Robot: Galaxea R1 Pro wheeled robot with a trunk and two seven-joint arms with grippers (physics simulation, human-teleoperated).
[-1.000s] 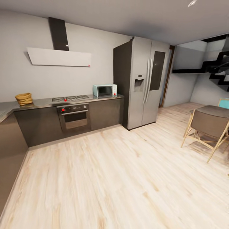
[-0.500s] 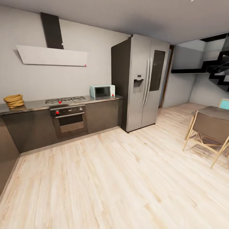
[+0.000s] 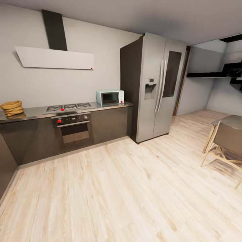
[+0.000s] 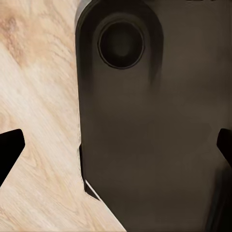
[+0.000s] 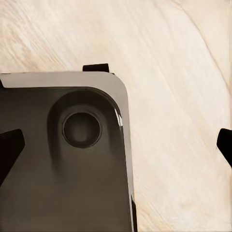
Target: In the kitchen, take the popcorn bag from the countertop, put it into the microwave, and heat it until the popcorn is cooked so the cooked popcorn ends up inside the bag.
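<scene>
A: Where's the bag?

B: Head view, far left edge, mid-height. The bag [image 3: 11, 108] sits on the countertop [image 3: 33, 113], tan, rolled rim, slumped. Can't see inside it, too small.

A: Microwave?

B: The microwave [image 3: 110, 97] is left of frame centre, on the same countertop at its right end, just beside the fridge [image 3: 153, 87]. Door looks closed, dark glass, red dots on its right side. Well apart from the bag; the hob [image 3: 69, 107] lies between them, with the oven [image 3: 73, 127] below it and the hood [image 3: 55, 58] on the wall above, upper left.

A: Grippers?

B: Left gripper [image 4: 116, 145]: dark fingertips [image 4: 9, 147] poke in at both side edges of the left wrist view, spread wide, nothing between them. Behind them is a dark robot base panel [image 4: 154, 125] with a round recess, over wood floor [image 4: 34, 96].
Right gripper [image 5: 116, 145]: same, tips at the two side edges, spread, empty. Dark panel in the lower left of that frame, floor elsewhere.

A: Rest of the room?

B: Pale wood floor across the lower head view. Chair [image 3: 227, 143] and table [image 3: 232, 121] at the right edge.
</scene>
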